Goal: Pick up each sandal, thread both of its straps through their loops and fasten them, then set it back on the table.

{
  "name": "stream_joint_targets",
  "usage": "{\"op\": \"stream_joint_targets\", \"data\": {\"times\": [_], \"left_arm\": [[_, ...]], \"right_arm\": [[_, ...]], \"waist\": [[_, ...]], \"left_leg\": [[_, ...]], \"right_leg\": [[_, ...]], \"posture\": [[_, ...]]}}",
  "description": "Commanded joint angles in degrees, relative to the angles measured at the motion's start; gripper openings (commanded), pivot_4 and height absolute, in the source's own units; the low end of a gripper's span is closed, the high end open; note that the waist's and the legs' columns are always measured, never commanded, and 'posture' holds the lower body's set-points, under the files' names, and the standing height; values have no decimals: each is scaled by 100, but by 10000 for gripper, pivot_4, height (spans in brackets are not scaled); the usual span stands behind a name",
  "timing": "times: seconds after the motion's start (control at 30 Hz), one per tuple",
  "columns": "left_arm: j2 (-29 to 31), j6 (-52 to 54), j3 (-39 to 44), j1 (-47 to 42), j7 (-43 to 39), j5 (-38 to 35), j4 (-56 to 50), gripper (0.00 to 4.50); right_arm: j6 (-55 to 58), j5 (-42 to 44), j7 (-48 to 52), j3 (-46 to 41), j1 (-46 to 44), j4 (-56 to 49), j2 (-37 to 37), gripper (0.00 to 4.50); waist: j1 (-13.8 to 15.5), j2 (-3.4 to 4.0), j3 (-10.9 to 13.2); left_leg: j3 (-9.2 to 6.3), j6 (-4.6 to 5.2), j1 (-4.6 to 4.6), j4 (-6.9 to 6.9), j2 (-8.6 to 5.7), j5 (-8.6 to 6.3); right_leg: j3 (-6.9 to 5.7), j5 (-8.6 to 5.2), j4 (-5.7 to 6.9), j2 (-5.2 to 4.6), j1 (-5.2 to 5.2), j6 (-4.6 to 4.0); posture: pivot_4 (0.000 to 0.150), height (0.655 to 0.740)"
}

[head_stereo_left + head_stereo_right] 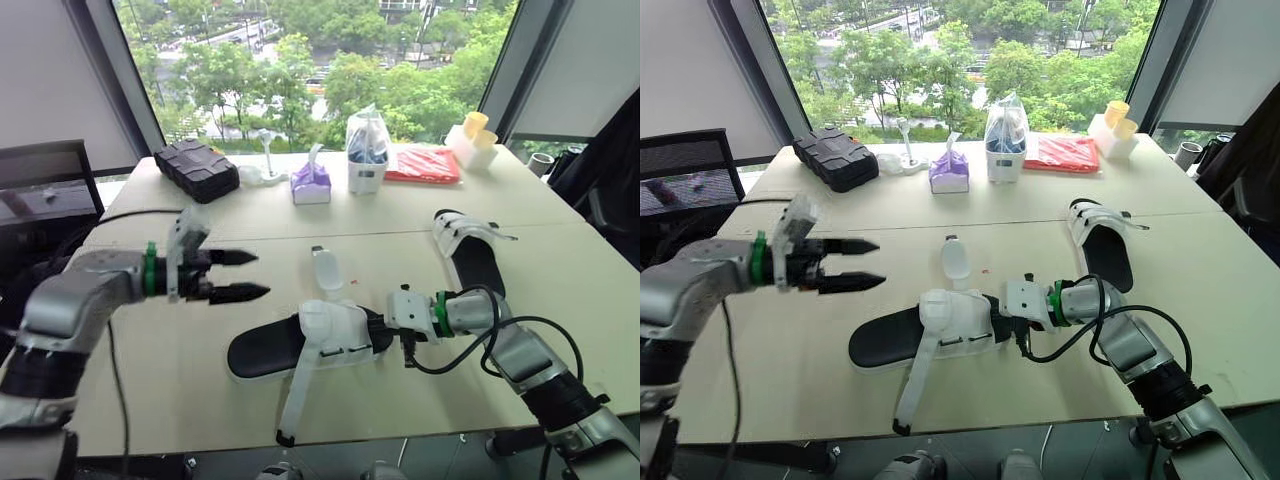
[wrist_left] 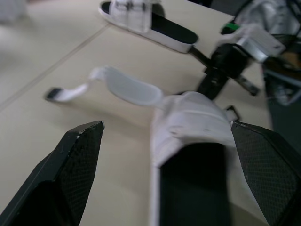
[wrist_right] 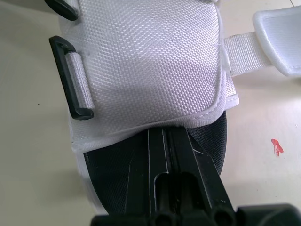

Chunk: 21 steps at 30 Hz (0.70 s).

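Near sandal (image 1: 330, 330): black sole, white woven upper, black loops. Tissue box (image 1: 311, 187) purple. Packet (image 1: 423, 165) red.

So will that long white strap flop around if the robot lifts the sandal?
Probably yes. The strap lies limp on the table, so it should dangle and swing. The sole lies flat, so it likely stays stiffer. The strap's woven cloth looks grippy, not slippery.

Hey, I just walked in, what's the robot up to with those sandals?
The robot is working on the near sandal, which lies on the table with both straps undone, one trailing toward the front edge. Its right gripper, shut, pokes under the white upper at the toe end. The left gripper hovers open near the heel. The second sandal lies farther back, untouched.
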Motion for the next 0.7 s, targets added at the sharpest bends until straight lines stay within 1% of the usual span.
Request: {"op": "stream_joint_targets", "data": {"times": [0.03,0.1,0.17,0.27,0.47,0.57,0.7], "left_arm": [[290,580,398,574,-19,-565,-775,44621],[562,680,337,1235,-273,-699,-1378,44621],[651,524,226,1528,-291,-577,-1637,44621],[595,537,193,1604,-179,-620,-1760,44621],[518,551,-60,1660,-90,-577,-1859,44621],[641,528,-217,1726,-194,-475,-1781,44621],[596,747,-297,2013,-50,-574,-1806,44621]], "right_arm": [[369,118,26,-96,97,-362,-33,0],[655,277,54,-117,232,-745,-2,0],[896,305,37,-69,352,-1040,36,0],[1119,250,-71,31,491,-1295,158,0],[1437,260,-97,119,662,-1707,196,0],[1449,209,-149,112,671,-1714,199,0],[1438,190,-184,108,655,-1659,196,0]], "waist": [[56,0,0],[66,2,1],[90,5,3],[129,5,4],[99,6,4],[87,6,4],[87,7,5]], "left_leg": [[0,-1,1,1,0,0],[0,-2,1,-1,2,0],[3,-3,1,-16,2,-1],[0,-5,0,-17,5,-2],[4,-6,-1,-25,5,-3],[4,-6,-1,-37,6,-2],[6,-6,-1,-41,7,-2]], "right_leg": [[2,2,-1,-1,2,-2],[10,2,-3,-7,1,-5],[17,2,-14,-10,-2,-7],[14,1,-15,-10,-4,-10],[17,0,-26,-12,-4,-13],[17,-1,-26,-13,-7,-16],[17,-3,-28,-13,-7,-19]], "posture": [[1500,7400],[1500,7400],[1500,7400],[1500,7400],[1500,7400],[1500,7400],[1500,7400]]}}
